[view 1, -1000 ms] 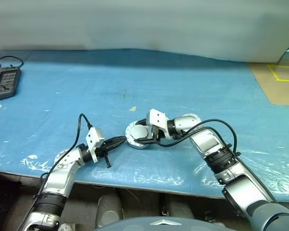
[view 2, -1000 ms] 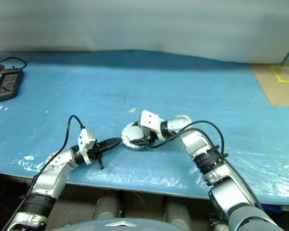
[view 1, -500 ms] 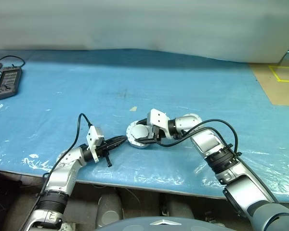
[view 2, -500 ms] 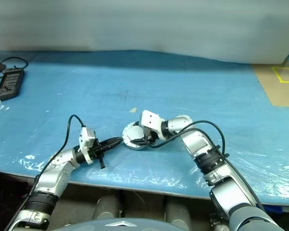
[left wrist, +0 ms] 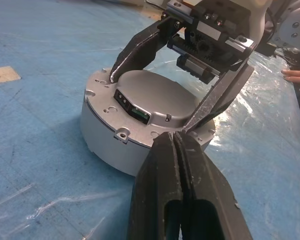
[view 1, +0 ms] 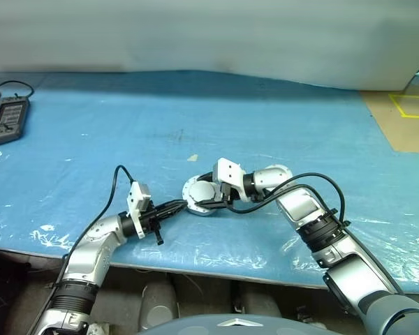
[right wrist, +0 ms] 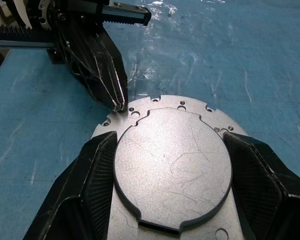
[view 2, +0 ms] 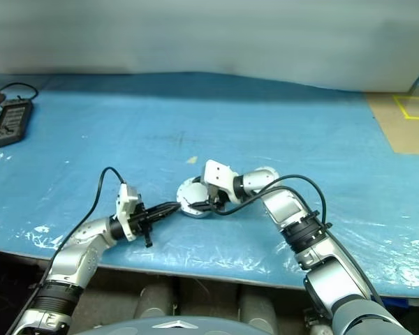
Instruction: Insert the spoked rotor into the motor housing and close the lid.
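Silver lid (left wrist: pixel 155 102) on motor housing (left wrist: pixel 107 135), right gripper (right wrist: pixel 170 195) astride.

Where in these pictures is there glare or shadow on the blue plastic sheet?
Left eye view: white glare patches on the wrinkled blue sheet near the front edge. Left wrist view: the closed motor housing casts a soft shadow on the sheet. Right wrist view: bright reflections beyond the left gripper.

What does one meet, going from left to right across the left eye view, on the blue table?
Black handheld controller → left gripper, shut, its tips at the motor's rim → closed round silver motor housing → right gripper, its fingers set on either side of the housing's lid → brown board with yellow tape.
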`<state>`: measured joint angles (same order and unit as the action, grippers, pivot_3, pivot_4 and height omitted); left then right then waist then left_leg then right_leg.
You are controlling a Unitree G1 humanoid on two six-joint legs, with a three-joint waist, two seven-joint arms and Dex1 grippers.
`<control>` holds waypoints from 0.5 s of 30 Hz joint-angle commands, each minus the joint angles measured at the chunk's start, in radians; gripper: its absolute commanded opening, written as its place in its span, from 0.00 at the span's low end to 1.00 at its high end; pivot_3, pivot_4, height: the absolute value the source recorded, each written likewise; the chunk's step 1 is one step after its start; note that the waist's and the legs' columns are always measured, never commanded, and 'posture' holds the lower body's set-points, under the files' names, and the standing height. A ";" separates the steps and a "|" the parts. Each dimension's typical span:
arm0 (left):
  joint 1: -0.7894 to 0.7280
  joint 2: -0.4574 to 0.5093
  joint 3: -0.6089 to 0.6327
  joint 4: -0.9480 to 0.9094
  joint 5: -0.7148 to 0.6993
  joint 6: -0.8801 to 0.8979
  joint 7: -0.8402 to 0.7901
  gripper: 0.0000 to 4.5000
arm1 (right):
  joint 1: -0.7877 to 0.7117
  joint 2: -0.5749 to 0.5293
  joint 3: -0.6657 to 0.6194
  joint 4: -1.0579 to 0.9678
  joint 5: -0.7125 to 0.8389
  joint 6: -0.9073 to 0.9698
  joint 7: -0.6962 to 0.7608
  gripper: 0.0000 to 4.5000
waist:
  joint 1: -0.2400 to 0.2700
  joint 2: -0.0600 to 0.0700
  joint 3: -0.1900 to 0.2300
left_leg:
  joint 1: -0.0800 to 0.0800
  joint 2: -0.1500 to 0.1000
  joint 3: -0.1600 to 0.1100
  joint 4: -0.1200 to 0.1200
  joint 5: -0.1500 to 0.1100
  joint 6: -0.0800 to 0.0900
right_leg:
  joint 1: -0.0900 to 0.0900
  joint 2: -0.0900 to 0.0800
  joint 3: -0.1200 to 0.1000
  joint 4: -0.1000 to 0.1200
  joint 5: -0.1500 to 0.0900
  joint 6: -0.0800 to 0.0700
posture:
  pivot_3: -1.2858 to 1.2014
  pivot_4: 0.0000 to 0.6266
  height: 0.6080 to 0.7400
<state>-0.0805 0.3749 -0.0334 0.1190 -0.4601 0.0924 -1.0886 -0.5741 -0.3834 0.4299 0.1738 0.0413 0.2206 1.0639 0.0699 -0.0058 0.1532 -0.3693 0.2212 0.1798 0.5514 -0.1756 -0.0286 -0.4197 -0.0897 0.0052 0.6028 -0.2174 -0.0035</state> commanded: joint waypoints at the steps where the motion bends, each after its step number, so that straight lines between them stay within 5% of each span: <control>1: -0.029 -0.008 0.010 0.009 0.030 -0.045 0.027 0.02 | 0.025 -0.017 0.021 0.039 -0.043 0.026 -0.010 0.72 | 0.000 0.000 0.000 | 0.000 0.000 0.000 0.000 0.000 0.000 | 0.000 0.000 0.000 0.000 0.000 0.000 | 0.52 0.24 1.00; 15: -0.035 0.012 -0.048 0.116 0.144 -0.162 0.008 0.02 | 0.028 -0.012 0.014 0.029 -0.025 0.047 -0.005 0.72 | 0.000 0.000 0.000 | 0.000 0.000 0.000 0.000 0.000 0.000 | 0.000 0.000 0.000 -0.001 0.000 0.000 | 0.52 0.24 1.00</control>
<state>-0.1413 0.3735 -0.0514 0.2060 -0.3565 -0.0713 -1.0695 -0.5738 -0.3824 0.4313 0.1706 0.0418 0.2278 1.0631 0.0699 -0.0058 0.1532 -0.3692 0.2212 0.1799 0.5511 -0.1756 -0.0286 -0.4196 -0.0899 0.0052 0.6022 -0.2174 -0.0035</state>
